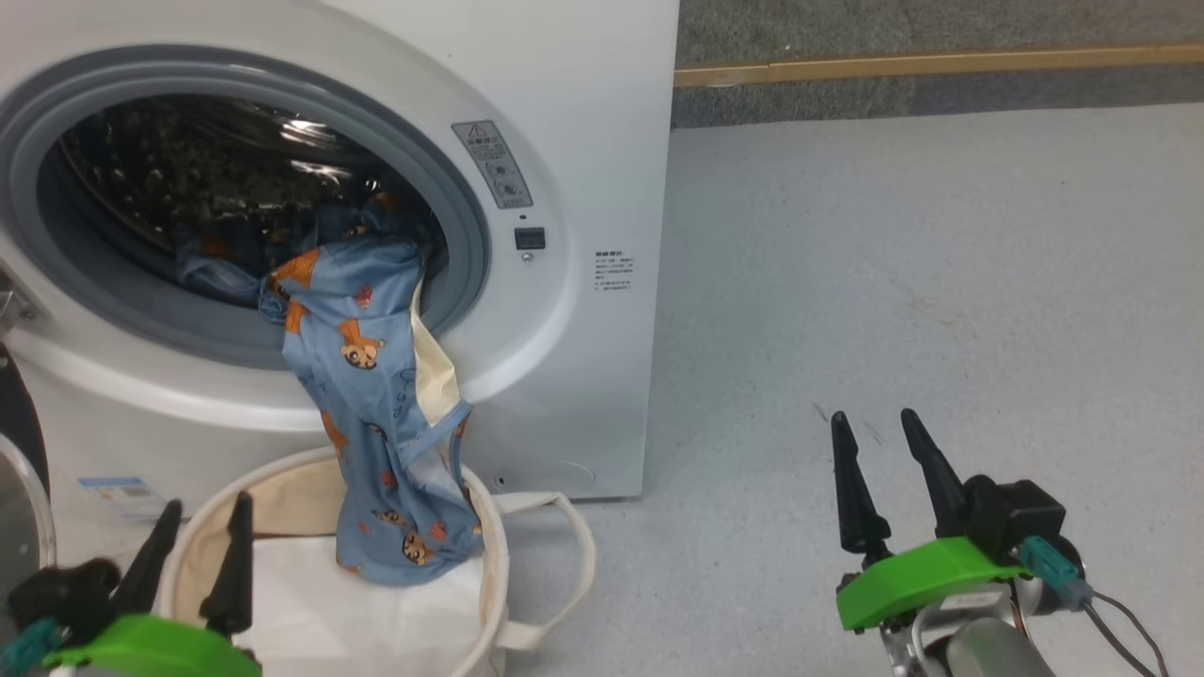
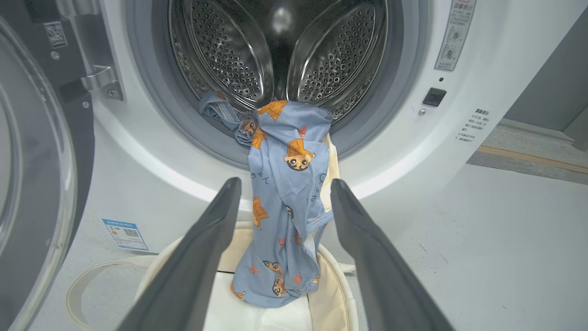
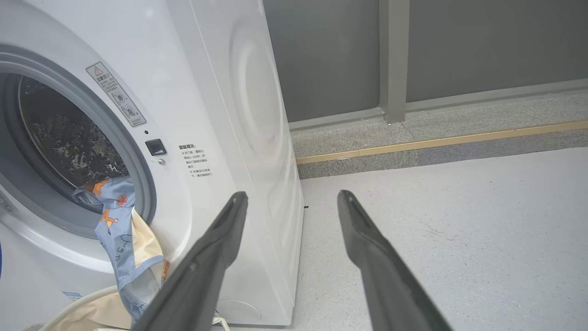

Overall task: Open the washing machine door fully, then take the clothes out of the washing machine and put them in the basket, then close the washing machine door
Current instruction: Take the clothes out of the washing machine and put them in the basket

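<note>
One washing machine (image 1: 583,141), one basket (image 1: 282,503), four fingers (image 1: 851,489)

the washing machine (image 1: 583,141) presents a smooth, glossy white casing, its drum (image 2: 220,50) of polished perforated steel ringed by a matt grey rubber gasket (image 1: 467,226). the washing machine door (image 2: 27,184) shows clear, shiny glass beside a bright metal hinge (image 2: 98,76). the clothes (image 1: 376,423) are thin, soft blue printed cloth with a cream lining; the basket (image 1: 494,574) is coarse cream canvas, with a smooth white sheet (image 1: 310,602) inside. the floor (image 1: 941,282) is matt and finely speckled. the jaws of the right gripper (image 1: 873,417) look like matt dark plastic on a glossy green plastic mount (image 1: 922,578)
</note>
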